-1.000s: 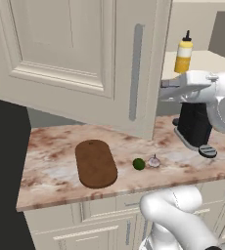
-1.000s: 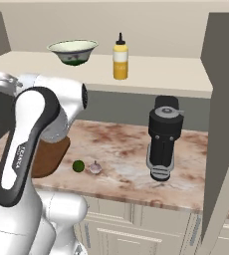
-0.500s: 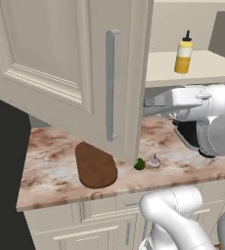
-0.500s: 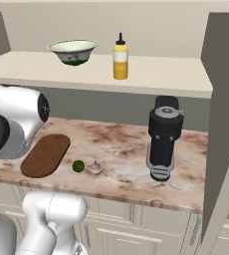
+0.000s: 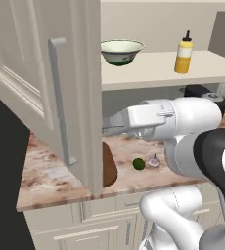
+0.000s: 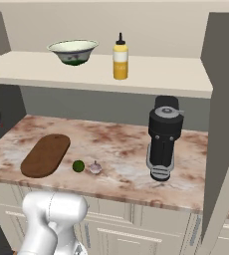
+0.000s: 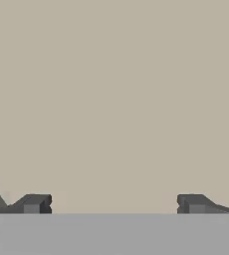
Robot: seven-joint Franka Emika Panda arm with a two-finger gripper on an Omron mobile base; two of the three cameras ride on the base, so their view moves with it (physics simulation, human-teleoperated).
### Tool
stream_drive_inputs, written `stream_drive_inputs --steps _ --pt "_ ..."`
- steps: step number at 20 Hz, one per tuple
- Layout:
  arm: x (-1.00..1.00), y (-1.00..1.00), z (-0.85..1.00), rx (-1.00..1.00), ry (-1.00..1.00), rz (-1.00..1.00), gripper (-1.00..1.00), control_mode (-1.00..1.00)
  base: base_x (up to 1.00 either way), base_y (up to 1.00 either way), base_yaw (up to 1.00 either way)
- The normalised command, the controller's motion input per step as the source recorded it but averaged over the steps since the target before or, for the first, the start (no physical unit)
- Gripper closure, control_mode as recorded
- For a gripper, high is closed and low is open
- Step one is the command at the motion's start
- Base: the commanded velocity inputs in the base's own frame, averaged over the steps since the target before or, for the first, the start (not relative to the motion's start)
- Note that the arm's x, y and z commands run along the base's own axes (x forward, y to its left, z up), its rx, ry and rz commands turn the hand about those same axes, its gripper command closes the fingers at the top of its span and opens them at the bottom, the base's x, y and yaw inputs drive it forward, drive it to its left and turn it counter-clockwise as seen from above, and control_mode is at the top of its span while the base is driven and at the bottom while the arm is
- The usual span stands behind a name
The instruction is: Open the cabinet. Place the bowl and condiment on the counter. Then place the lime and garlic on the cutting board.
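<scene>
The cabinet door (image 5: 41,83) stands swung wide open at the left, its grey bar handle (image 5: 60,100) facing me. On the shelf (image 6: 151,74) sit the bowl (image 6: 72,51) (image 5: 122,51) and the yellow condiment bottle (image 6: 119,50) (image 5: 184,48). Down on the counter (image 6: 121,142) lie the cutting board (image 6: 46,154), the lime (image 6: 78,166) (image 5: 139,163) and the garlic (image 6: 95,168) (image 5: 154,161). My arm reaches left to the door's inner edge. My gripper (image 7: 114,204) is open, empty, facing a plain beige surface close up.
A black blender-like appliance (image 6: 164,137) stands on the counter's right part. A second open cabinet door (image 6: 221,124) hangs at the far right. Drawer fronts (image 5: 104,229) run below the counter. The open left door hides part of the cutting board (image 5: 108,163) in the left base view.
The left cabinet door has swung further open, with my hand following it leftward. The bowl is now uncovered in the left base view.
</scene>
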Motion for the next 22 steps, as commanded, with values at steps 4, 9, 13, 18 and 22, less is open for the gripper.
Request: stream_drive_inputs --steps 4,9,13,18,22 --pt "-0.2 0.92 0.0 -0.02 0.06 0.11 -1.0 -1.0 0.0 0.0 0.0" --pt "-0.09 0.96 0.0 -0.02 0.1 0.1 -1.0 -1.0 0.0 0.0 0.0" --pt "-0.04 0.89 0.0 -0.01 0.08 0.07 -1.0 -1.0 0.0 0.0 0.0" --pt "-0.02 0.43 0.0 -0.01 0.02 0.03 -1.0 -1.0 0.0 0.0 0.0" --pt "0.0 0.1 0.0 -0.01 0.0 0.01 -1.0 -1.0 0.0 0.0 0.0"
